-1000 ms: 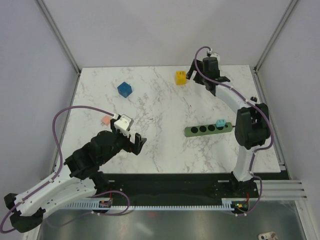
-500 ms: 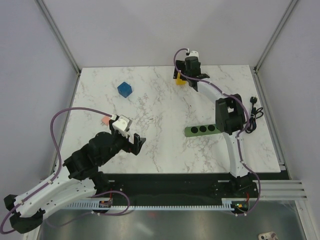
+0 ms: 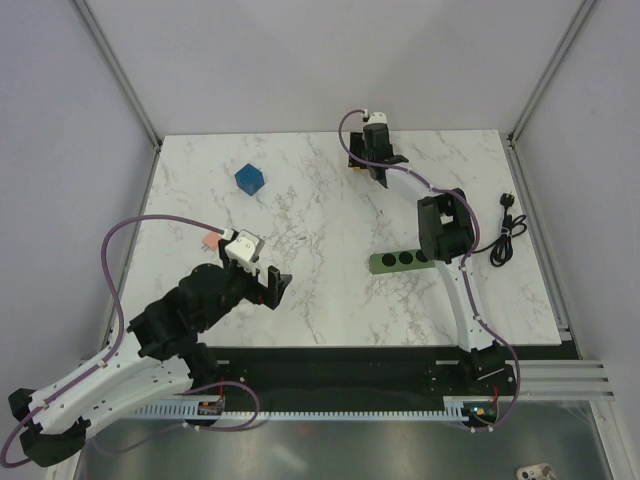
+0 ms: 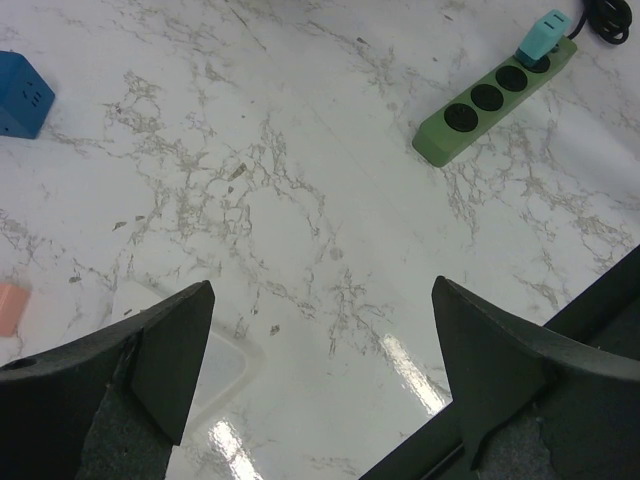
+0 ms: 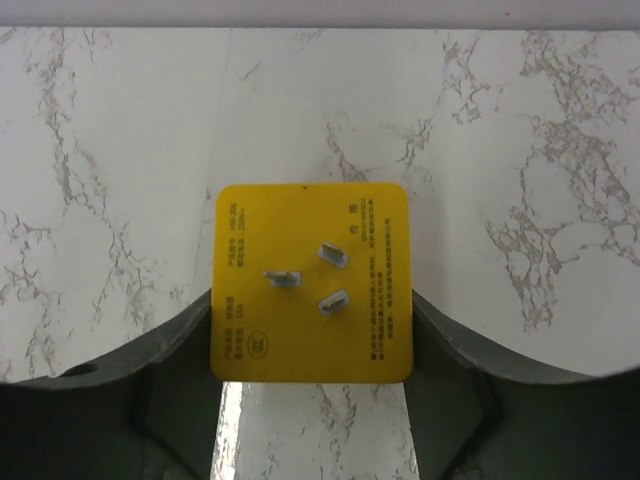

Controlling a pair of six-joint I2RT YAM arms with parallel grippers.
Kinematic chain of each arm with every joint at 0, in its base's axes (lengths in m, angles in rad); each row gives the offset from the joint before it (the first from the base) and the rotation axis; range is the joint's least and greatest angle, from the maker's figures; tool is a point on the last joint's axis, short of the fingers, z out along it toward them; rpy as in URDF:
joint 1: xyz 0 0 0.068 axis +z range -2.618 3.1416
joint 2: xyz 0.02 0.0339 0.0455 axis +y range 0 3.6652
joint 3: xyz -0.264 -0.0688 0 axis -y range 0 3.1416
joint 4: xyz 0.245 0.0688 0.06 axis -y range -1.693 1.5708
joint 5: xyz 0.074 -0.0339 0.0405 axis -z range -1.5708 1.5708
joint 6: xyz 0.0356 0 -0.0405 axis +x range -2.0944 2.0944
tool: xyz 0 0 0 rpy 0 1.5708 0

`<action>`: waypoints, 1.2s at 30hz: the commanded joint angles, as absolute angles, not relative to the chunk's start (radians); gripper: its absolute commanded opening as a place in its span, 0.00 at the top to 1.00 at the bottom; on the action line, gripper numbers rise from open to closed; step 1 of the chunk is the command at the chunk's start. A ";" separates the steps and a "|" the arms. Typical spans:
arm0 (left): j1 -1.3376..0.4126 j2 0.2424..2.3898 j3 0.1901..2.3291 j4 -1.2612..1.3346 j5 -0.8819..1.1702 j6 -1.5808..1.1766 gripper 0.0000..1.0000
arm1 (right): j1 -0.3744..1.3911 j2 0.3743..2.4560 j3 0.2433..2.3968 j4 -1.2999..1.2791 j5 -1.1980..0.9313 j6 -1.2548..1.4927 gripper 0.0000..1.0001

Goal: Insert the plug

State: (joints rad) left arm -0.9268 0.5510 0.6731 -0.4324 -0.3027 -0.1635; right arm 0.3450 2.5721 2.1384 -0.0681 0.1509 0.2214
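Note:
The yellow plug [image 5: 312, 285] lies on the marble at the far side with its three metal prongs facing up. My right gripper [image 5: 312, 300] has closed on it, one finger [image 5: 180, 350] against each side. In the top view the right gripper [image 3: 372, 160] hides the plug almost wholly. The dark green socket strip [image 3: 400, 261] lies right of centre, its right end hidden behind the right arm. In the left wrist view the strip [image 4: 490, 98] shows a teal plug [image 4: 545, 35] in its end socket. My left gripper [image 4: 322, 300] is open and empty above bare marble near the left front [image 3: 277, 285].
A blue cube [image 3: 250, 179] sits at the far left, also in the left wrist view [image 4: 20, 95]. A small pink block [image 3: 210, 241] lies by the left arm. A black plug with its cord [image 3: 503, 240] lies at the right.
My right arm has swung left and its gripper has come down around the yellow plug. The black cord at the right has come into sight. The left arm has barely moved.

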 commanded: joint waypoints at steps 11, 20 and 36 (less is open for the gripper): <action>-0.923 0.560 0.706 -0.385 -0.316 -0.251 0.05 | 0.365 2.024 1.452 0.216 -0.133 0.147 0.81; -0.916 0.638 0.918 -0.515 -0.226 -0.368 0.04 | 0.462 1.504 1.000 0.175 -0.437 0.140 0.93; -0.914 0.817 1.215 -0.604 0.306 -0.094 0.01 | 0.571 1.059 0.884 -0.032 -0.986 0.239 1.00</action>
State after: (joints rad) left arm -0.9157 0.7654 1.1656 -0.5953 0.1284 -0.1703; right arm 0.5591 1.1130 0.8757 0.0196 -0.8722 0.2577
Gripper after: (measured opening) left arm 0.987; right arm 0.689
